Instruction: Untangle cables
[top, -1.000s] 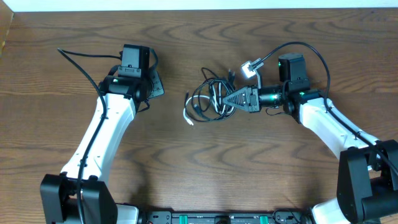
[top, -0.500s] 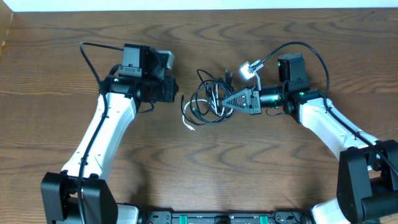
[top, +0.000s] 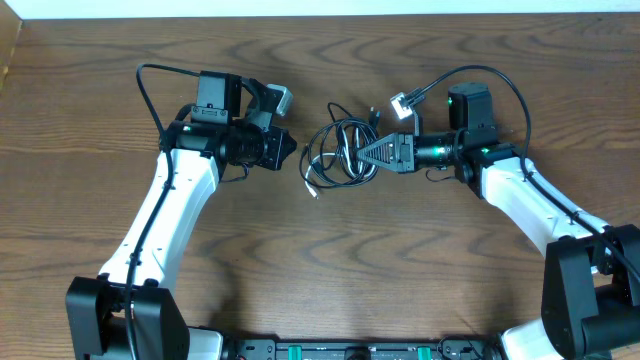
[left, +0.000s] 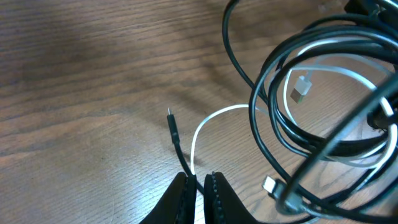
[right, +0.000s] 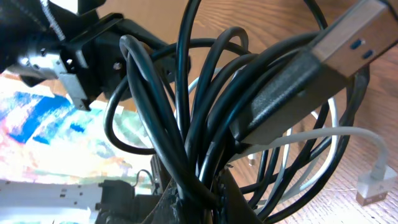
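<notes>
Brown wood desk (top: 320, 285) fills the view from above, with a pale strip along its top edge. One arm, the left arm (top: 170, 205), reaches in from the lower left. The right arm (top: 520, 195) reaches in from the lower right. Both point at the top middle.

The right pincer (top: 364, 155) is pinching the black cable (right: 189, 168), with many loops in its grip at once. The left pincer (top: 287, 150) sits just left of the bunch, tips pressed together. One black end and the white cable (left: 230, 107) run down to its tips, but I cannot tell if it pinches either. The white cable goes through the black loops, and the white plug (left: 300, 87) lies inside them.

I think a hard pull could make the loops into a tight knot, because so many strands are held together. The white cable could get dragged along too. The pincers are near each other and could bump.

Lots of bare desk lies in the lower middle and far left. The top edge is near the bunch, so there is less room that way.
</notes>
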